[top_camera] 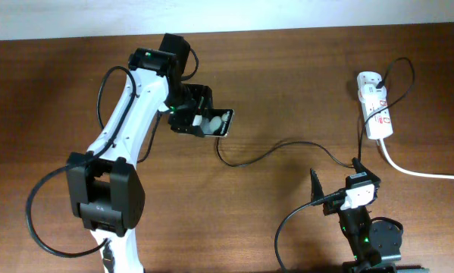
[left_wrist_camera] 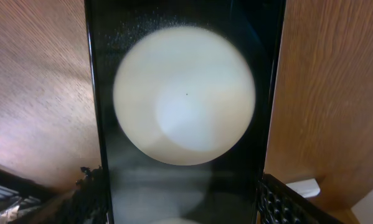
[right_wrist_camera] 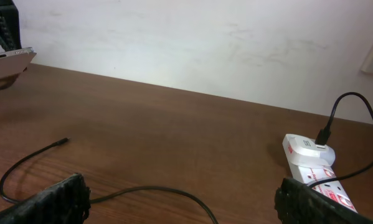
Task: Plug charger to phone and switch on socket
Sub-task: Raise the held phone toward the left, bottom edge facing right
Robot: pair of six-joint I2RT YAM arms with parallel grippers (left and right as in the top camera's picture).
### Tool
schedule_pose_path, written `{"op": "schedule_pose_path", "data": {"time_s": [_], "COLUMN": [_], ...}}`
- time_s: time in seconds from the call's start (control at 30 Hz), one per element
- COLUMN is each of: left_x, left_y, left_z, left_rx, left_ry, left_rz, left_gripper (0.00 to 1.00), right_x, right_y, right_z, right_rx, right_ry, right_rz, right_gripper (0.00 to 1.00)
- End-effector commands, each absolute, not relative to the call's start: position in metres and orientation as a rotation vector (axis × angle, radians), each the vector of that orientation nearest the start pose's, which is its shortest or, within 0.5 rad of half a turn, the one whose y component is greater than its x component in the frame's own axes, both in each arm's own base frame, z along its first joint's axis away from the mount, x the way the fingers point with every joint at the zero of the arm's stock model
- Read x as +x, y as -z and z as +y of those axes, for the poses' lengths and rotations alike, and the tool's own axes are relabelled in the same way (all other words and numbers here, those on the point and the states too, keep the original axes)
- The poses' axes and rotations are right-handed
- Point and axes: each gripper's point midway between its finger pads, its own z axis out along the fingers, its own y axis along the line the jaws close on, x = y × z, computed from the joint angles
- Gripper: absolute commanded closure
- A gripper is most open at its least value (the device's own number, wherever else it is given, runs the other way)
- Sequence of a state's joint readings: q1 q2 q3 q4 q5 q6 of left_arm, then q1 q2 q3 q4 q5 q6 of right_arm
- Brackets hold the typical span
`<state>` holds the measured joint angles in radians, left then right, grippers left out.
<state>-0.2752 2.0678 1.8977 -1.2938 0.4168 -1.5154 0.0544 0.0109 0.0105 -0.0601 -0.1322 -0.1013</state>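
Observation:
My left gripper [top_camera: 205,120] [left_wrist_camera: 186,199] is shut on the phone [top_camera: 220,121] [left_wrist_camera: 186,149], one finger pressed on each long edge. The black glossy screen mirrors a round lamp. In the right wrist view the phone [right_wrist_camera: 10,56] shows at the far left, lifted off the wood. The charger [top_camera: 287,144] is a thin black cable running from the socket [top_camera: 374,102] across the table, and its tip [right_wrist_camera: 63,142] lies free on the wood below the phone. My right gripper [top_camera: 336,180] [right_wrist_camera: 180,199] stands open near the front edge, with the cable [right_wrist_camera: 155,190] lying on the table beyond its fingers. The socket [right_wrist_camera: 317,174] is at the right.
The socket's thick white cord [top_camera: 424,173] runs off to the right edge. A white adapter [right_wrist_camera: 306,147] is plugged into the strip's far end. The left arm [top_camera: 120,129] stretches from the front left toward the table's back. A pale wall [right_wrist_camera: 205,37] stands behind the table.

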Motion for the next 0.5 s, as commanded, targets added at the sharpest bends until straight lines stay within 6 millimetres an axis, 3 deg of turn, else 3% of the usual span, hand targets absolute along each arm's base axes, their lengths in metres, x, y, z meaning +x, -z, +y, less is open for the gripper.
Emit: {"op": "schedule_pose_path", "data": {"time_s": [0.0, 0.47], "left_x": [0.387, 0.394], "left_y": [-0.169, -0.196], "left_z": [-0.190, -0.179], "left_rx": [-1.884, -1.747], "left_ry": [0.760, 1.191], "left_rz": [2.733, 2.825], "left_gripper": [1.00, 1.00], "right_x": [0.243, 0.243], "right_y": [-0.159, -0.159], "right_z": [0.040, 0.040], "right_rx": [-0.239, -0.239], "right_ry": [-0.091, -0.091], "right_rz": [1.617, 1.617], "right_gripper": [0.01, 0.01]}}
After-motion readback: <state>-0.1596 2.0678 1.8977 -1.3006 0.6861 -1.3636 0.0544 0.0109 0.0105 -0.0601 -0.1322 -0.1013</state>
